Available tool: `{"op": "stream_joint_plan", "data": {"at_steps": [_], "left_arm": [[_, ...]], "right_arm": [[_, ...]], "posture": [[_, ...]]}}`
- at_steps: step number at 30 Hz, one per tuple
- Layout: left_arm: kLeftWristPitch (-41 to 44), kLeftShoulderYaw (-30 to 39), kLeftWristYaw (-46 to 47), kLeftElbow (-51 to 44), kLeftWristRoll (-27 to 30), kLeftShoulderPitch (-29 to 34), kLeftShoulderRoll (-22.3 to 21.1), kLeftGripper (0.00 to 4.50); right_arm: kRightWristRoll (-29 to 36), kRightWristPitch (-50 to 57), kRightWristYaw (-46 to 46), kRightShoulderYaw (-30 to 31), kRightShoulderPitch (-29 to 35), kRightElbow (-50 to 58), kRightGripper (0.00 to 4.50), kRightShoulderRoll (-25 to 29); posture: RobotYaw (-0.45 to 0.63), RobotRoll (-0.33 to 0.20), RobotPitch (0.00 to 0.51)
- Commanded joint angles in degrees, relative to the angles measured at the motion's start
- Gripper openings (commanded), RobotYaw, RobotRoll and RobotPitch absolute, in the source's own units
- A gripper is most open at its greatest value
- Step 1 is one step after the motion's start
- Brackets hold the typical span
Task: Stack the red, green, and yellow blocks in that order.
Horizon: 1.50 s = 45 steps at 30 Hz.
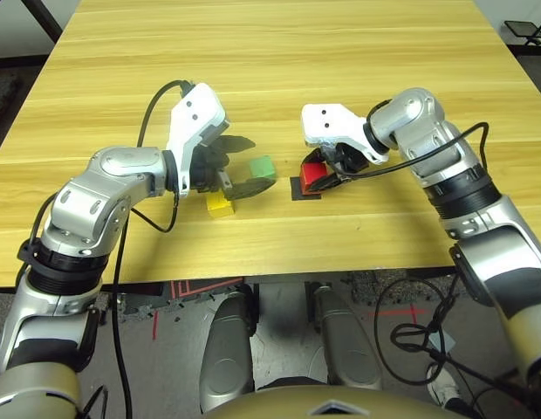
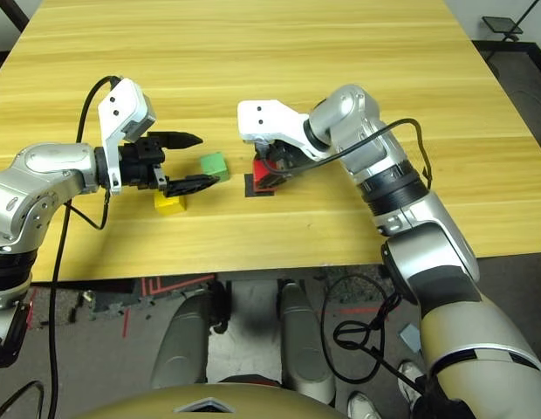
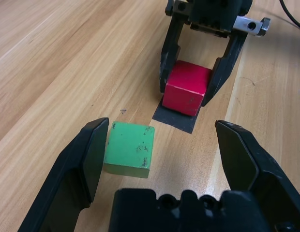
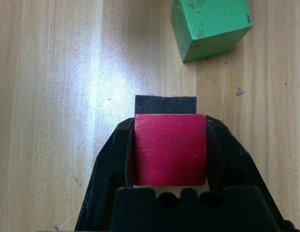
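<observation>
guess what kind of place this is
Probably a robotics lab or test bench: a bare wooden table with only coloured blocks such as the red block on a black square patch, and loose cables on the floor.

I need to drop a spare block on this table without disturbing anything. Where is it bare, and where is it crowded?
Bare: the table's far half beyond both arms, and the near strip along the front edge. Crowded: the middle, where the open left claw stands by the green block and yellow block, and the right claw grips the red block over the black patch.
</observation>
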<state>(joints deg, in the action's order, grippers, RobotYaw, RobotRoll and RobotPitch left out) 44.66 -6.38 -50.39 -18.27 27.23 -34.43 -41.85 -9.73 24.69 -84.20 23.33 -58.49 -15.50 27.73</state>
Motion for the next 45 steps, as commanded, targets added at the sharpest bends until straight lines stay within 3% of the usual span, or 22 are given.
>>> {"op": "stream_joint_plan", "data": {"at_steps": [1, 2, 9, 10, 15, 20, 25, 29, 45], "left_arm": [[0.1, -0.3, 0.1, 0.1, -0.4, 0.2, 0.3, 4.5], [0.1, -0.4, 0.2, 0.0, -0.4, 0.2, 0.4, 4.5], [-1.1, -0.2, 0.5, 1.4, -1.2, -0.2, 1.1, 4.5], [-1.5, -0.3, 0.3, 2.0, -1.3, -0.6, 1.2, 4.5], [-4.6, -2.0, -2.1, 5.4, -3.9, -2.6, 0.8, 4.5], [-8.4, -5.5, -7.5, 10.2, -7.4, -5.7, -1.1, 4.5], [-11.7, -9.3, -12.4, 15.3, -12.0, -9.7, -2.3, 4.5], [-10.1, -10.7, -12.6, 17.8, -13.6, -11.6, -0.6, 4.5], [-11.4, -13.5, -12.5, 21.6, -19.2, -9.3, 2.6, 4.5]], "right_arm": [[1.6, -1.1, 0.4, 0.7, 1.0, 0.7, 2.05, -0.1], [1.8, -1.4, 0.6, 0.7, 1.0, 0.5, 2.05, -0.1], [2.4, -3.1, 1.6, 1.1, 1.3, -0.6, 4.38, -0.2], [2.9, -3.5, 1.7, 0.8, 1.4, -0.8, 4.45, -0.3], [7.1, -6.3, 0.8, -3.3, -0.8, -4.3, 4.45, 0.8], [13.9, -12.2, -5.1, -9.9, -3.2, -11.4, 4.45, 6.5], [20.1, -15.0, -8.3, -13.1, -0.1, -14.5, 4.45, 14.4], [24.2, -13.7, -8.3, -13.2, 3.8, -11.9, 4.45, 19.3], [26.9, -6.2, -2.4, -18.4, 10.6, -0.9, 4.45, 18.3]], "posture": [[0.35, -0.096, 0.282], [0.35, -0.096, 0.282], [0.34, -0.097, 0.286], [0.33, -0.098, 0.285], [0.31, -0.098, 0.277], [0.26, -0.094, 0.269], [0.2, -0.081, 0.261], [0.16, -0.072, 0.257], [0.09, -0.032, 0.258]]}}
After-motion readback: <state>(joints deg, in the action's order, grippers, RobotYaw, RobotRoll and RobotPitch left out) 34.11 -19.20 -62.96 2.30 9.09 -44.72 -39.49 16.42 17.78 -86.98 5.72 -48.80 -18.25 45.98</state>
